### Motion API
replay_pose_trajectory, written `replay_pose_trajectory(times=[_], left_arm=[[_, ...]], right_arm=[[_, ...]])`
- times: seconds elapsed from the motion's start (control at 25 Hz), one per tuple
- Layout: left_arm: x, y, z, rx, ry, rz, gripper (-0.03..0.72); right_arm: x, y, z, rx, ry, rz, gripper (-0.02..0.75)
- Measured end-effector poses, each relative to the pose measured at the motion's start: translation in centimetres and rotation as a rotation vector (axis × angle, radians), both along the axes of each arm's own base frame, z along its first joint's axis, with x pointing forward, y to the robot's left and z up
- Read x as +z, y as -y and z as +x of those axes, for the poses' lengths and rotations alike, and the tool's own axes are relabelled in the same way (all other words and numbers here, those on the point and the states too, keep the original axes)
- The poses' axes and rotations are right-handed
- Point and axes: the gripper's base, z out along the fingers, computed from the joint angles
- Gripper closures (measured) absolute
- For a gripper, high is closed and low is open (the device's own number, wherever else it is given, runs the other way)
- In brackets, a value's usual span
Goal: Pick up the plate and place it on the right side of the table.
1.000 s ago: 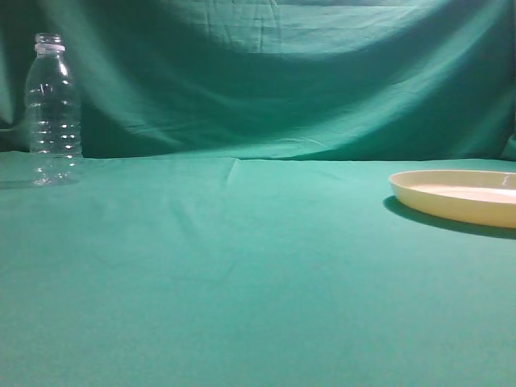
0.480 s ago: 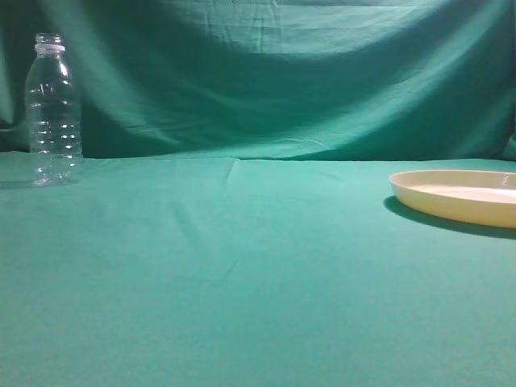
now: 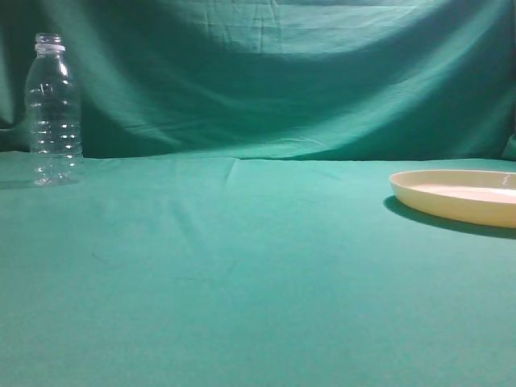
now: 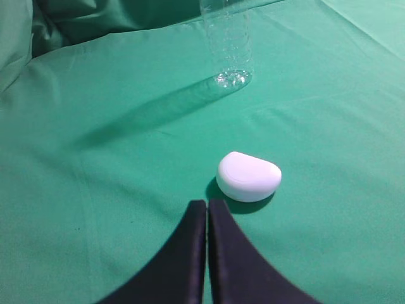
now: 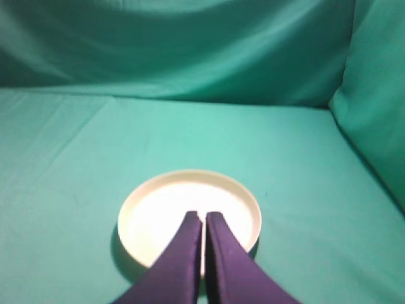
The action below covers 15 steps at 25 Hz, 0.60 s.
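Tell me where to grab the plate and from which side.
Pinch the raised rim of the plate, one finger inside, one outside; it lies flat on the table, too wide and shallow to span. The near edge, just under the right gripper, looks the easiest approach, coming down from above. That gripper's fingers are shut, so it would need to open first.

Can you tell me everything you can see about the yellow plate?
The plate is round, wide and shallow, cream-yellow, and looks like smooth plastic with a low raised rim. It is empty and lies flat, right way up, on the teal-green table at the right side, casting a dark shadow on the cloth. The exterior view cuts off its right edge. The right gripper is shut and points at it from the near side; whether it touches the plate cannot be told.
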Motion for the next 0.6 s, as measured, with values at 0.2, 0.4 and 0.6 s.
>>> replay_pose_trajectory(times=[0.2, 0.4, 0.6], left_arm=[[0.0, 0.0, 0.0, 0.000, 0.000, 0.000, 0.688], [0.0, 0.0, 0.0, 0.000, 0.000, 0.000, 0.688], [0.0, 0.0, 0.0, 0.000, 0.000, 0.000, 0.688]], right_arm=[[-3.9, 0.3, 0.3, -0.016, -0.060, 0.001, 0.738], [-6.3, 0.3, 0.9, -0.027, -0.092, -0.025, 0.738], [-8.2, 0.3, 1.2, -0.028, -0.127, -0.032, 0.738]])
